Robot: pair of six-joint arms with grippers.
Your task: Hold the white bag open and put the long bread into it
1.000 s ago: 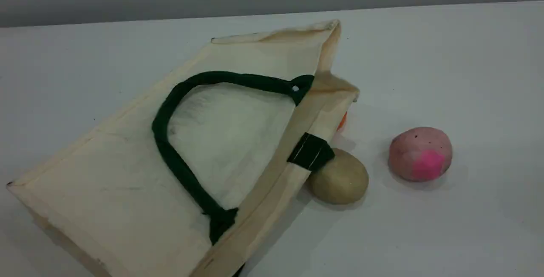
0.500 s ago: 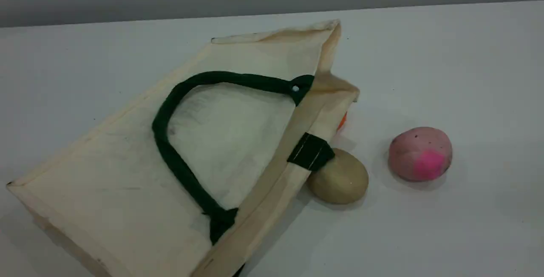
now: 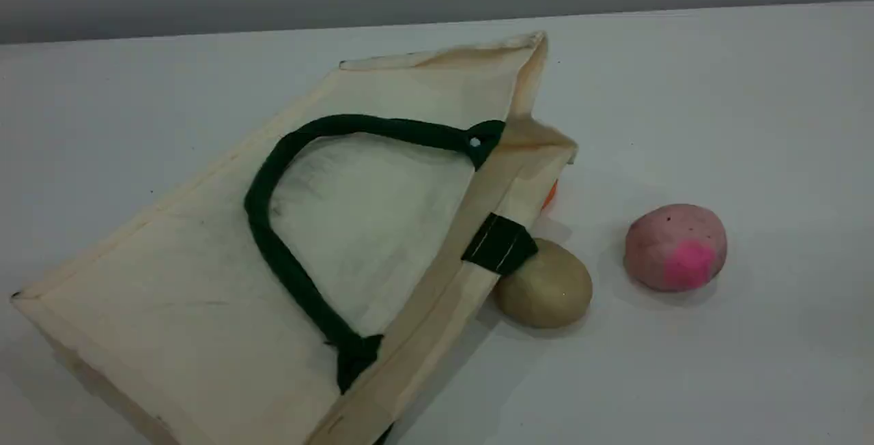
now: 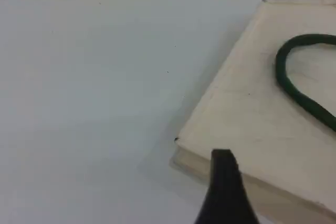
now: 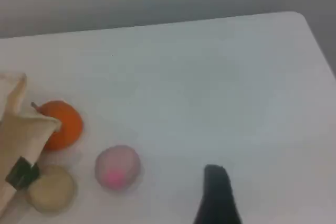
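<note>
The white bag (image 3: pixel 171 295) lies flat on the table, its mouth toward the right. One dark green handle (image 3: pixel 273 240) loops across its top face. The long bread is out of view in every frame. Neither arm appears in the scene view. In the left wrist view one dark fingertip (image 4: pixel 224 174) hovers over the bag's (image 4: pixel 252 114) near corner, with the handle (image 4: pixel 294 85) at the right. In the right wrist view a dark fingertip (image 5: pixel 216 187) hangs over bare table, right of the bag's mouth (image 5: pixel 16 129). Nothing sits at either fingertip.
A beige lump (image 3: pixel 546 288) rests against the bag's mouth under a handle tab. Right of the lump lies a pink ball (image 3: pixel 674 247). An orange fruit (image 5: pixel 63 124) sits half behind the bag's rim. The table's far corner (image 5: pixel 299 17) shows at the upper right.
</note>
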